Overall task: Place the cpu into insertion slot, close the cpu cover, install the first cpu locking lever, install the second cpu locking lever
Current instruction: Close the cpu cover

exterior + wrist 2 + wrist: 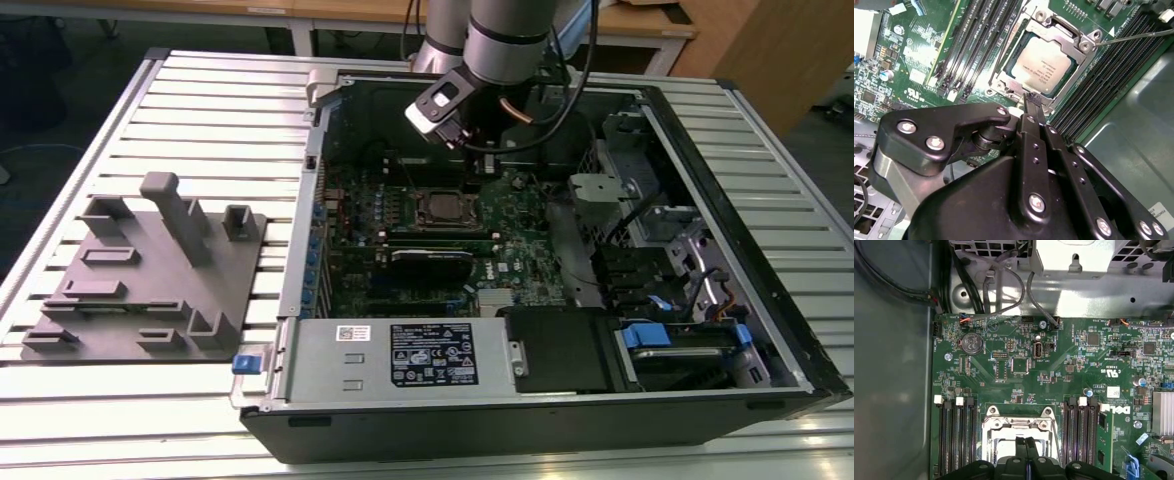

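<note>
Slatted table [200,90] carries an open computer case [521,428]. The green motherboard [1054,380] lies flat on the case floor.

Arm: it enters over the case's far edge in the exterior view, and its gripper [1030,100] hangs low over the board. The fingers are pressed together tip to tip, with nothing between them.

Insertion slot [997,84]: it sits mid-board, between two banks of long black memory slots [979,45].

Cpu cover [1064,33]: the frame appears to lie flat over the slot, with its window around the chip.

Cpu [1043,65]: it is seated square in the slot, dull metal top upward and level with the cover's window.

Locking lever [1134,35]: a thin wire rod leaves one corner of the slot. Its long axis runs out across the neighbouring memory bank, not along the slot's side. I judge it unlatched; its hook end cannot be made out.

Governing relation: in the second wrist view the closed fingertips stand just beside the slot's rim, between its two near corners. The chip lies directly ahead of them. In the first wrist view the tips overlap the slot's nearer edge, centred on its width. Contact with the rim cannot be confirmed.
</note>
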Available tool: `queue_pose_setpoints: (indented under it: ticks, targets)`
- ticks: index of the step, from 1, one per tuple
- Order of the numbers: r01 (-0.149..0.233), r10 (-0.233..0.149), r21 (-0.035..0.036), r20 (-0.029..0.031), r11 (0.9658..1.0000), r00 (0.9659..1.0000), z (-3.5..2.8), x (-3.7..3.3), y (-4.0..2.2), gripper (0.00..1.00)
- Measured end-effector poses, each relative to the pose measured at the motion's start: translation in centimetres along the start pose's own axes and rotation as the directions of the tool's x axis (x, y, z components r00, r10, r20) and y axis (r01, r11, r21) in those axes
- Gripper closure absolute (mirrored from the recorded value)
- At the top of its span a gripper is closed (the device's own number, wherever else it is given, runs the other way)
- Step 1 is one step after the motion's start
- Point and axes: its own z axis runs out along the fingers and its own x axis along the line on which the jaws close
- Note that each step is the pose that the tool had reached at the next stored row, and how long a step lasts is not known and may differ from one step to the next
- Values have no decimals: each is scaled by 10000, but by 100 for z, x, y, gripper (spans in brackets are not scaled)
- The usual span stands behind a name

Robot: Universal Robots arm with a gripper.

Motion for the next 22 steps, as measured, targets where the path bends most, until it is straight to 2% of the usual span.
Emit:
queue_pose_setpoints:
  ticks: [7,15,22]
  targets:
    - [2,-2,-1,-1,10000,10000,16,1,-67,89]
    - [1,-1,11,1,10000,10000,84,-6,-117,89]
    - [1,-1,11,0,10000,10000,165,-4,-328,89]
